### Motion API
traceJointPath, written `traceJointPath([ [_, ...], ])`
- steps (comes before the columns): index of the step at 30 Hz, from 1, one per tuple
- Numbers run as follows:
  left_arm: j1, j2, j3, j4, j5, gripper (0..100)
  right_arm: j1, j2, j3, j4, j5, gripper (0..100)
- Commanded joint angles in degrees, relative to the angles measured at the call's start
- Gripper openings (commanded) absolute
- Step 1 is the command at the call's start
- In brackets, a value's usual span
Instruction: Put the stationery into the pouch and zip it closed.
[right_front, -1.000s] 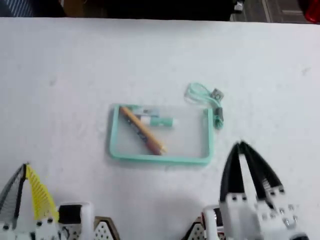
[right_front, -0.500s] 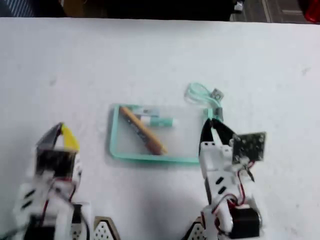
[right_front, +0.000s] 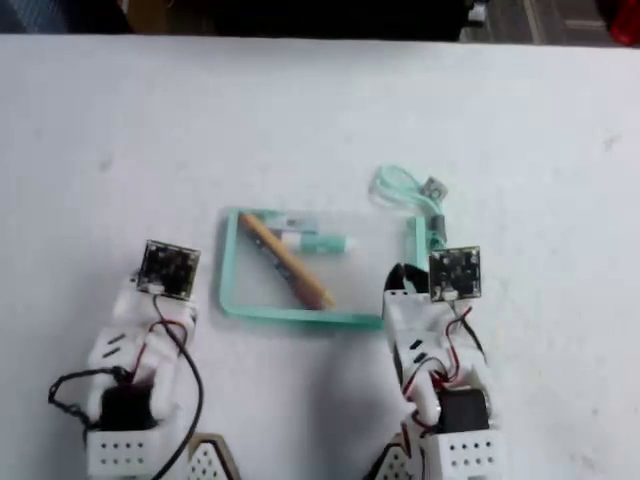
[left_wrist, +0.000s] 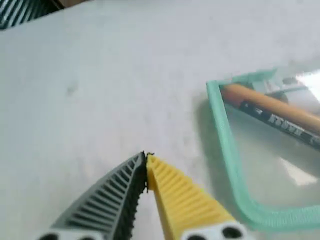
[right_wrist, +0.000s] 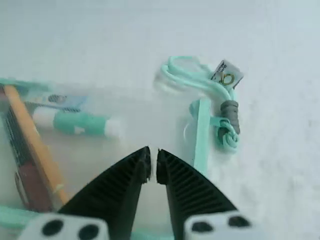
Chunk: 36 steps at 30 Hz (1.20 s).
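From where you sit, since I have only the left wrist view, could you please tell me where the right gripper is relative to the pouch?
Observer: The right gripper is shut, above the pouch's clear face near its right end.
Operator: Thank you. Is there anything inside besides the pencil I can see?
Observer: Yes, a mint-and-white pen appears to lie inside too, next to the pencil.
Operator: And is anything lying outside the pouch?
Observer: A looped mint cord with a small tag lies on the table at the pouch's far right corner.
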Motion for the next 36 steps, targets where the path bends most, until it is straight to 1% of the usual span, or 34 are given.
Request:
traceJointPath([
  [1,1.19,-0.57,-0.09,6.59,1.32,2,-0.04,0.13,0.62,1.71,-0.44,1.8],
  [3,1.19,-0.48,-0.09,10.81,6.07,2,-0.04,0.22,0.62,6.29,-0.44,1.8],
  [5,1.19,-0.48,-0.09,16.00,10.02,2,-0.04,0.66,0.62,13.93,-0.44,1.8],
  [7,1.19,-0.48,-0.09,21.89,10.99,2,-0.04,1.19,0.62,22.29,-0.09,1.8],
  [8,1.19,-0.48,-0.09,24.35,10.99,2,-0.13,0.84,0.62,25.27,-0.09,1.8],
  [9,0.75,-0.57,-0.09,24.79,10.99,2,-0.13,0.48,0.53,26.07,-0.09,1.8],
  [23,0.84,-0.40,-0.09,24.35,10.99,2,-0.13,-0.75,0.53,26.42,0.26,1.7],
  [25,1.01,-0.40,-0.09,24.35,10.99,2,-0.13,-0.75,0.53,26.51,4.92,1.8],
  [28,1.10,-0.40,-0.09,24.35,10.99,2,-0.13,-0.75,0.53,26.59,17.05,1.8],
  [29,1.10,-0.40,-0.09,24.35,10.99,2,-0.13,-0.75,0.53,26.59,19.08,1.8],
  [31,1.01,-0.40,-0.09,24.35,10.99,2,-0.66,-0.75,0.53,26.59,17.76,1.7],
  [34,0.84,-0.40,-0.09,24.35,10.99,2,-1.54,-0.75,0.53,26.59,10.02,1.6],
  [36,0.84,-0.40,-0.09,24.35,10.99,2,-1.45,-0.75,0.53,26.59,7.12,1.6],
])
